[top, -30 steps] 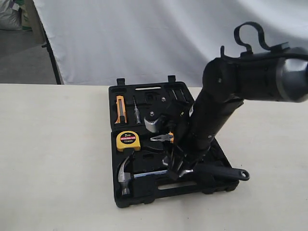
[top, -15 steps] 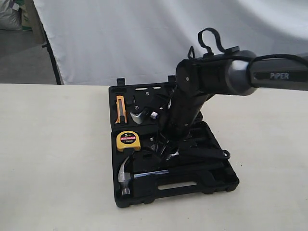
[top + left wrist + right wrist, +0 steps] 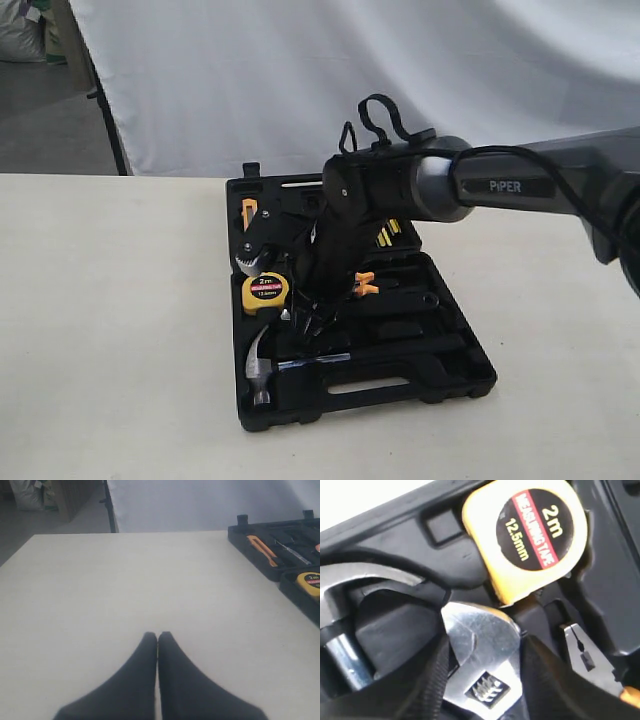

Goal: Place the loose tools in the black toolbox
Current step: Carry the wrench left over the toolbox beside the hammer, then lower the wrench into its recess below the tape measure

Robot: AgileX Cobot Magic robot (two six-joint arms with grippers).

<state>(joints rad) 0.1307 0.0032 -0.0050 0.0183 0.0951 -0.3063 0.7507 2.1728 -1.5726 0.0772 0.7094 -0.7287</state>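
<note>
Right wrist view: our right gripper [image 3: 487,692] clamps the adjustable wrench [image 3: 480,645] beside the tape measure [image 3: 530,535], near the left edge of the black toolbox [image 3: 385,530]; our left gripper [image 3: 158,639] is pressed together.

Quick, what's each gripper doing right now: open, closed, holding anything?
Left gripper: closed, holding nothing.
Right gripper: closed on the wrench.

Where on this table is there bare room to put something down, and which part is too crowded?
The table is bare left of the black toolbox, ahead of the shut left gripper, and along the strip in front of the box. Crowded: inside the box, where the right gripper holds the adjustable wrench close to the tape measure and the hammer.
</note>
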